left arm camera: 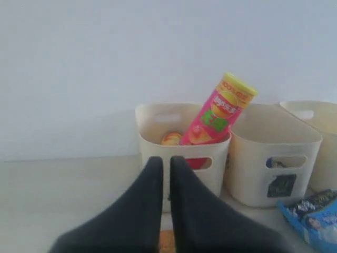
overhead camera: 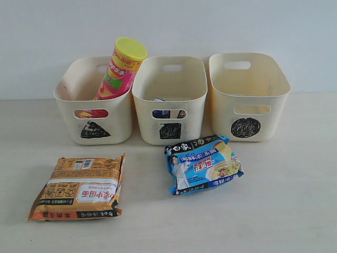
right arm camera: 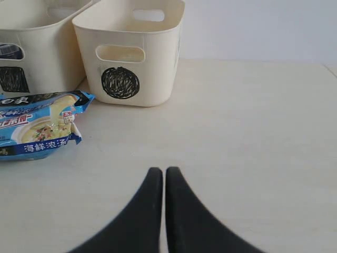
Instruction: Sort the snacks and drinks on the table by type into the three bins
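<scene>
Three cream bins stand in a row at the back: the triangle bin (overhead camera: 68, 97), the square bin (overhead camera: 145, 105) and the circle bin (overhead camera: 279, 89). A pink chip can with a yellow lid (overhead camera: 120, 68) leans inside the triangle bin, and something small and orange-yellow peeks out beside it. Something blue and dark shows through the square bin's handle slot (overhead camera: 168, 114). An orange-brown noodle packet (overhead camera: 79, 187) lies flat at front left. The blue noodle packet (overhead camera: 204, 164) lies in front of the square bin. My left gripper (left arm camera: 165, 161) is shut and empty, facing the triangle bin. My right gripper (right arm camera: 164, 173) is shut and empty over bare table.
A plain white wall rises behind the bins. The pale table (overhead camera: 284, 211) stretches to the right of the blue packet and in front of the circle bin (right arm camera: 131, 58). Neither arm shows in the exterior view.
</scene>
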Available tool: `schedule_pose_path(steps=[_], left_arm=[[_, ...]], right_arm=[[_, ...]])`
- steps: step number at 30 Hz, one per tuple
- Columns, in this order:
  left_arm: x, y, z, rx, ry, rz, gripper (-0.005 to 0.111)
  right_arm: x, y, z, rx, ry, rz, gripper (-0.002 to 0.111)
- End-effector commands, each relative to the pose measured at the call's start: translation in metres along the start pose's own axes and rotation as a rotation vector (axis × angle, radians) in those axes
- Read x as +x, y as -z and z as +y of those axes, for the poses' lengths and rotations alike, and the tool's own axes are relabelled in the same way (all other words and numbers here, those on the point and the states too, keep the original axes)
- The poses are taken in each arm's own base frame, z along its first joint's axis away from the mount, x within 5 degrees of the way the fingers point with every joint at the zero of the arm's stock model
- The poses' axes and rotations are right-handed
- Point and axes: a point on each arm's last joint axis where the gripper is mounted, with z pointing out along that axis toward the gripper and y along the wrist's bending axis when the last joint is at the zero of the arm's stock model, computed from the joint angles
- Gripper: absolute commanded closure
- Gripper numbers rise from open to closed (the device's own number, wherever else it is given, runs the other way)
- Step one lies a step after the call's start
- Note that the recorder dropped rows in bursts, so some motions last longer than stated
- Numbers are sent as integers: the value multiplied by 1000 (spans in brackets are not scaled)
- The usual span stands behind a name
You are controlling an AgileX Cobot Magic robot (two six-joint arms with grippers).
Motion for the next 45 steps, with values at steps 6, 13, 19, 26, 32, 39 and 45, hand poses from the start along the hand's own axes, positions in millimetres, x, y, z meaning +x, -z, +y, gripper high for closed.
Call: schedule_pose_path(steps=[6,13,19,26,32,39,45], left_arm=[[0,12,4,-64,76,-64,102],[20,13,5,-59,38,-20,102],[46,10,6,-64,2,68,102],[52,11,9,-112,1,128,102],[59,12,9,-111,-29,216,102],[59,12,9,-111,-29,213,102],[59,12,9,-111,-29,213,102]], right_arm=[[1,0,0,3,3,-8,109],[1,0,0,3,3,-8,109],[1,0,0,3,3,-8,109],[1,0,0,3,3,-8,109],[1,0,0,3,3,-8,109],[1,0,0,3,3,-8,109],[1,0,0,3,3,-8,109]])
